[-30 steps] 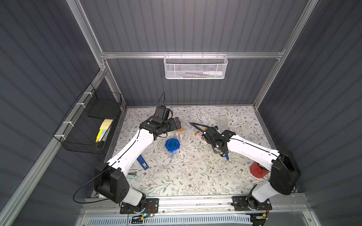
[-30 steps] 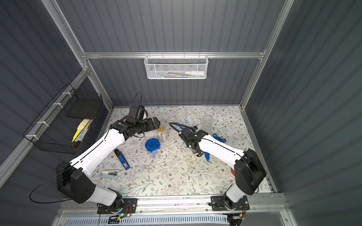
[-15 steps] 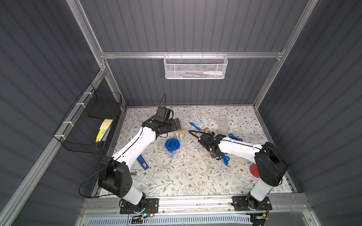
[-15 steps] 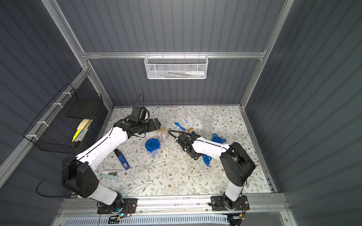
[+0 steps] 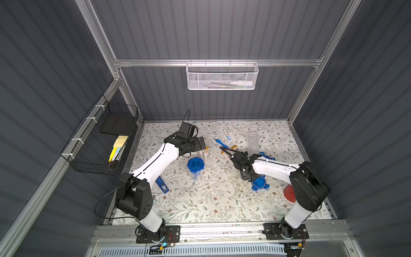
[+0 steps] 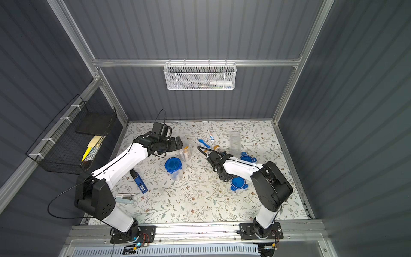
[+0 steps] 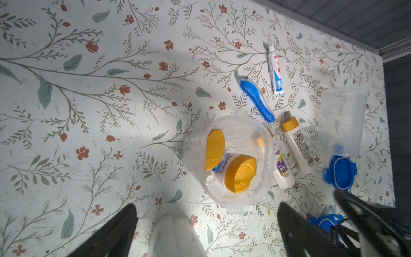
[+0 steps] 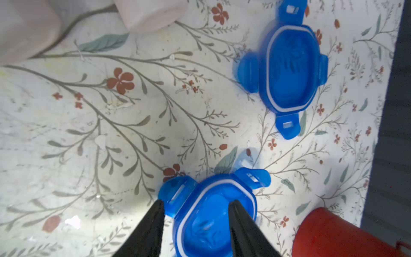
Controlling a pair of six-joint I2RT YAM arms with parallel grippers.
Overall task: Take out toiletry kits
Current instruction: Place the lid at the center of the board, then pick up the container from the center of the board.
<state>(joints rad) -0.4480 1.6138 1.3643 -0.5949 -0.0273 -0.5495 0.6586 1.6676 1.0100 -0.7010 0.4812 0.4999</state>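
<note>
Left gripper [image 7: 206, 205]: spread near the open jar [image 7: 194, 151] of bottles [image 7: 240, 173]; an off-centre descent can tip it.
Right gripper [image 8: 196, 201]: parted over the blue lid [image 8: 211, 220]; it can drag it.

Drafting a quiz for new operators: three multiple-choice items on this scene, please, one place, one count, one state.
1. The blue toothbrush lies: A inside a jar; B on the table beside the toothpaste tube; C in a wall basket.
2. Loose blue lids on the table: A one; B four; C two.
3. The jar under the left hand is: A open, bottles inside; B lidded; C open, empty.
1 B: it lies flat by the tube. 2 C: both show near the right hand. 3 A: tan caps show in its mouth.
</note>
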